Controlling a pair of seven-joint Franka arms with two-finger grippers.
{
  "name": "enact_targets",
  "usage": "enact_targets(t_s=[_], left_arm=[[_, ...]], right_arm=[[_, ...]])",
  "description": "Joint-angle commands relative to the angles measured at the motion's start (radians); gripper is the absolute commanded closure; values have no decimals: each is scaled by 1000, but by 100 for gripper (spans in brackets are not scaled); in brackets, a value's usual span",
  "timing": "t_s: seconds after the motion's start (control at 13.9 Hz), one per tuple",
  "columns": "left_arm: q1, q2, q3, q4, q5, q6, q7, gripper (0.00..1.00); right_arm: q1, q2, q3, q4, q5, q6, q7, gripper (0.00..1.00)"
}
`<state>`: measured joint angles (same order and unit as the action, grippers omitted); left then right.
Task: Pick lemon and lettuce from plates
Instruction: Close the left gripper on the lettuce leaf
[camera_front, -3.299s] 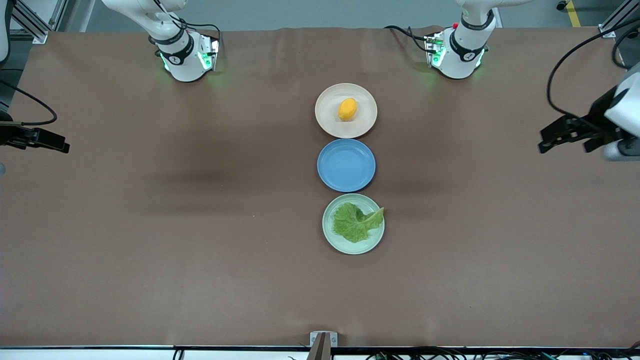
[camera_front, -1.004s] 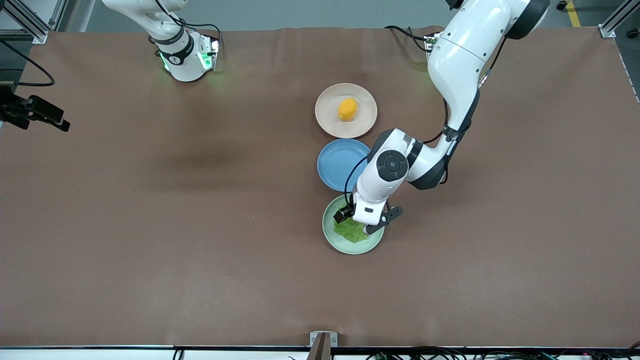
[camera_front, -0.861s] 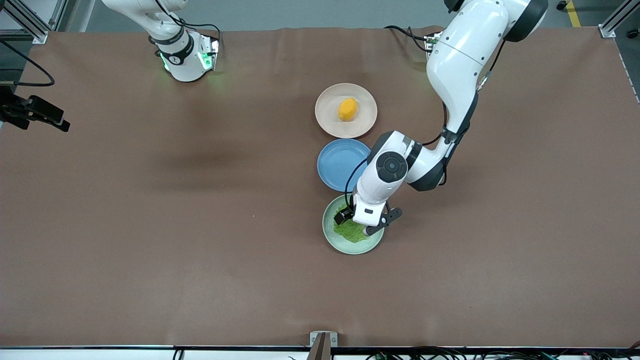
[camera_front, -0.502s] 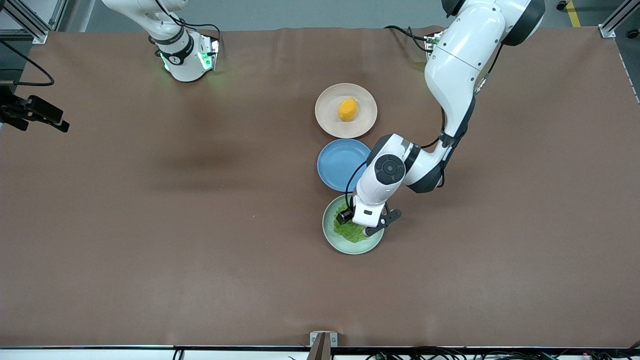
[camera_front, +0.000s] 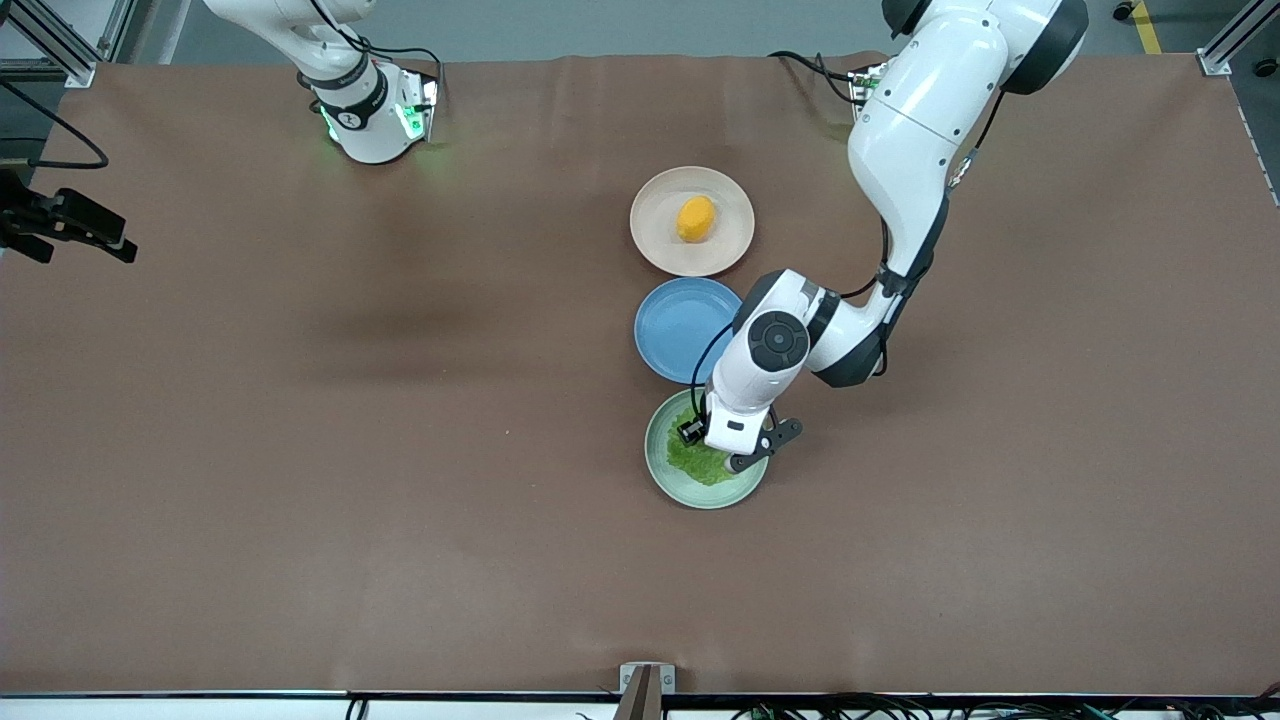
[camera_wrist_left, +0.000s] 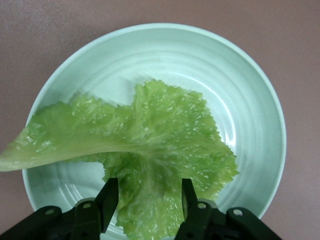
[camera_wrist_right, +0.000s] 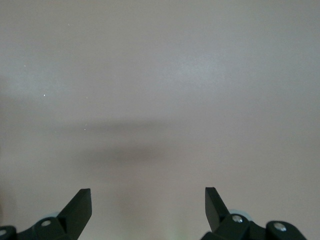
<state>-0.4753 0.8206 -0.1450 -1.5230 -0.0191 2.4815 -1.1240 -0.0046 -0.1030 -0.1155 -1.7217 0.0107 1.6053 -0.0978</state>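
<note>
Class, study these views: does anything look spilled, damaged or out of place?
Only one small thing: the lettuce stem tip overhangs the rim of the mint plate, where the left gripper straddles the leaf. The lemon sits centred on its cream plate.

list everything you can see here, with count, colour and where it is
lemon: 1, yellow-orange, on the cream plate
cream plate: 1, beige, farthest from the front camera
blue plate: 1, between the two others
mint plate: 1, pale green, nearest the front camera
lettuce: 1, green, on the mint plate
table: 1, brown
left hand: 1, black fingers either side of the lettuce
right hand: 1, black, open, waiting over bare table
</note>
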Motion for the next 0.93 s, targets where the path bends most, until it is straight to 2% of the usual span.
enact_targets(t_s=[0.0,0.07,0.36,0.65,0.86], left_arm=[[-8,6,5,11,27,8,-25,61],[-8,5,7,11,27,7,-25,71],[-6,-11,5,14,25,-4,-26,97],[7,-72,5,17,24,-82,-28,99],[49,-176,4,9,21,-228,-28,99]], right_arm=[[-8,-34,10,-35,-23,12,-14,0],[-8,-34,10,-35,-23,12,-14,0],[-6,-34,10,-35,-23,4,-8,0],[-2,-38,13,-36,-5,2,1,0],[-3,-38,13,-35,5,2,1,0]])
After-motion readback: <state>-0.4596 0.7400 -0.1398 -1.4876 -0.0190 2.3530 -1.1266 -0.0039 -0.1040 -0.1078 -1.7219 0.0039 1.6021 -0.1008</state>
